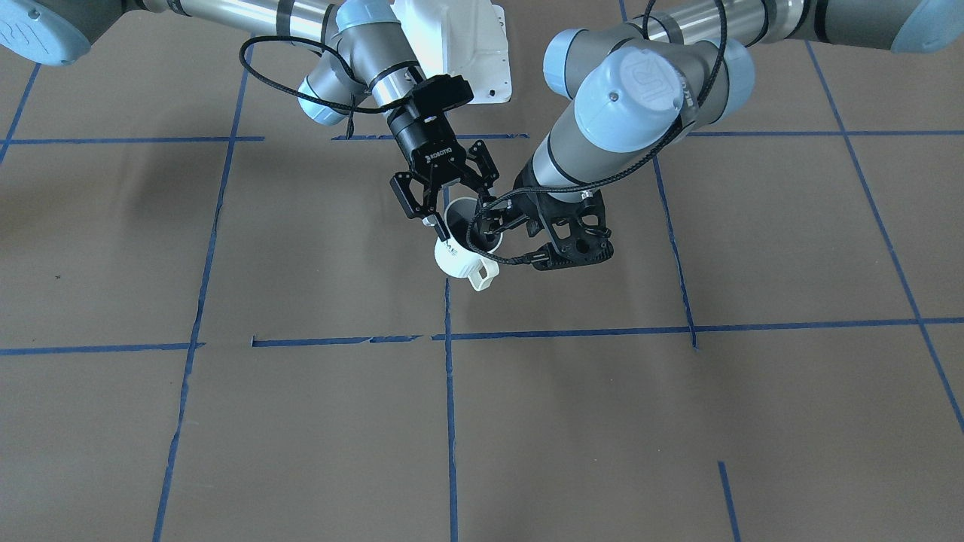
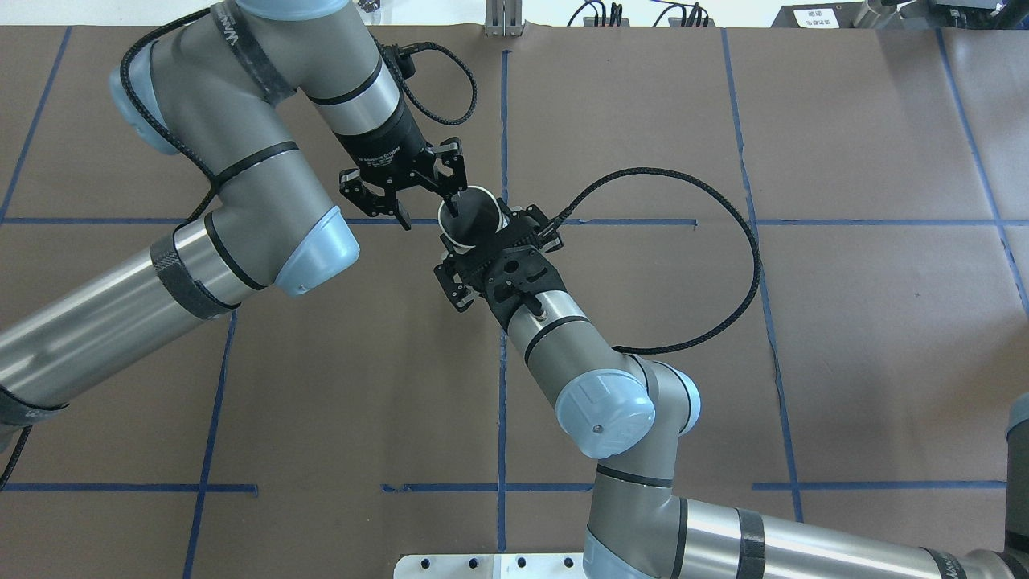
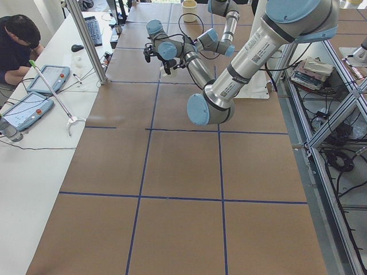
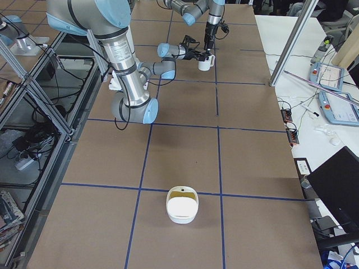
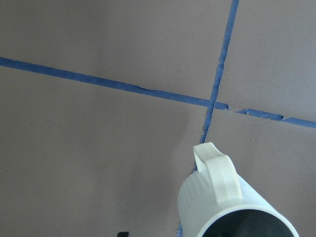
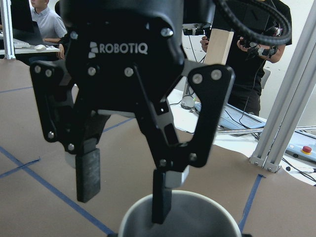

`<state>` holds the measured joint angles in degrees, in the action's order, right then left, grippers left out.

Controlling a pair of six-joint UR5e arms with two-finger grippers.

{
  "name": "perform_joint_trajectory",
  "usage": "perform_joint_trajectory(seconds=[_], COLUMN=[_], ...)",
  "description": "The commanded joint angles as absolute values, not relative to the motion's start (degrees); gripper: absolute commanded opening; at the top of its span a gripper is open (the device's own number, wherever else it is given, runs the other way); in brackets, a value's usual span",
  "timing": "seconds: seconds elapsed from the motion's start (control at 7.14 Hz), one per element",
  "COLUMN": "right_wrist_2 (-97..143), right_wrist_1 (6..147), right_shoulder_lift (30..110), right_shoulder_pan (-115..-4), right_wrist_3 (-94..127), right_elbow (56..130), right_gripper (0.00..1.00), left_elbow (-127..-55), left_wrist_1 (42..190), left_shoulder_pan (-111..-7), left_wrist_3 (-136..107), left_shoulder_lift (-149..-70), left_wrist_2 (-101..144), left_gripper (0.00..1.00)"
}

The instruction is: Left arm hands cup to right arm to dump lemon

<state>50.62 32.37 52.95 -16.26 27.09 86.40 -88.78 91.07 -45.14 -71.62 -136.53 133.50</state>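
Right claw [image 2: 481,245]: spread to cup-width, clamped across cup [image 1: 454,260], held above the bench [image 2: 764,362] centre. Left claw [image 2: 428,215]: splayed, gripping nothing, one finger [image 6: 160,200] inside the mouth. Bowl [image 4: 182,208], bench edges: well apart.

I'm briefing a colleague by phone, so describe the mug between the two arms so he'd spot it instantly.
On the brown, blue-taped table, find where the left hand and right hand meet. The cup is between them: small, cream-white, smooth-sided, with a squared handle. The other white vessel, a container, lies alone far from both arms.
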Motion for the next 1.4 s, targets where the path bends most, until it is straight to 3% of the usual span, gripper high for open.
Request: perform_joint_trajectory(seconds=[0.0, 0.56, 0.98, 1.26], right_wrist_2=[50.8, 51.2, 51.2, 51.2], right_wrist_1=[32.3, 32.3, 32.3, 32.3], right_shoulder_lift=[53.0, 53.0, 53.0, 53.0], right_shoulder_pan=[-16.2, -15.1, -15.0, -15.0], right_wrist_3=[27.2, 27.2, 27.2, 27.2], right_elbow=[86.4, 86.5, 86.5, 86.5], right_gripper=[0.33, 0.33, 0.33, 0.33], left_elbow=[-88.7, -88.7, -88.7, -88.8], left_wrist_1=[91.9, 92.0, 91.9, 91.9], left_shoulder_pan=[-44.7, -44.3, -43.6, -43.6], left_wrist_3=[-71.6, -71.3, -71.2, -71.1], left_shoulder_lift=[-136.5, -136.3, -136.0, -135.9], left_wrist_2=[133.5, 132.8, 131.0, 130.9], left_gripper=[0.59, 0.56, 0.35, 0.34])
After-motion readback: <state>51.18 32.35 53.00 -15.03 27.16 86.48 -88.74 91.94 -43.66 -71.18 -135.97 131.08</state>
